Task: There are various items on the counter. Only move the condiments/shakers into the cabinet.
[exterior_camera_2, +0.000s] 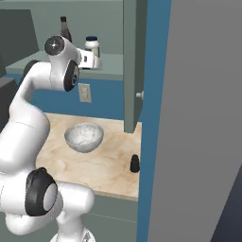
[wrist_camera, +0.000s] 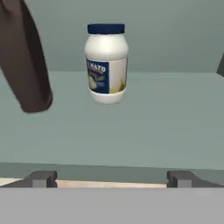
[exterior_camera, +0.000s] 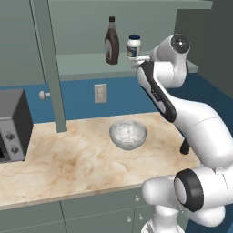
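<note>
Fingertips of the two-finger gripper (wrist_camera: 109,179) sit at the 6 o'clock edge of the hand view, spread wide with nothing between them: pincer open and empty.

Short white jar with dark blue lid (wrist_camera: 106,63) stands upright on the flat pale shelf (wrist_camera: 166,122) of the grey-green wall cabinet (exterior_camera: 82,18), at 12 o'clock from the pincer and apart from it. Dark brown syrup bottle with narrow neck (exterior_camera: 111,41) stands just beside the jar, at its 9 o'clock, also on the shelf. Judgement: both are already stowed.

Small slim black shaker (exterior_camera_2: 135,163) is left on the beige marbled stone counter (exterior_camera: 68,159), upright, long axis vertical, near the counter's front right corner. In the right base view it lies at about 5 o'clock from the gripper (exterior_camera_2: 94,61), well below and well apart. Matte black, narrow, slightly tapered. Clear glass bowl (exterior_camera_2: 84,137) sits mid-counter, at the shaker's 10 o'clock; it is not to be moved.

Judgement: next move calls for backing out of the cabinet and descending toward the shaker.
</note>
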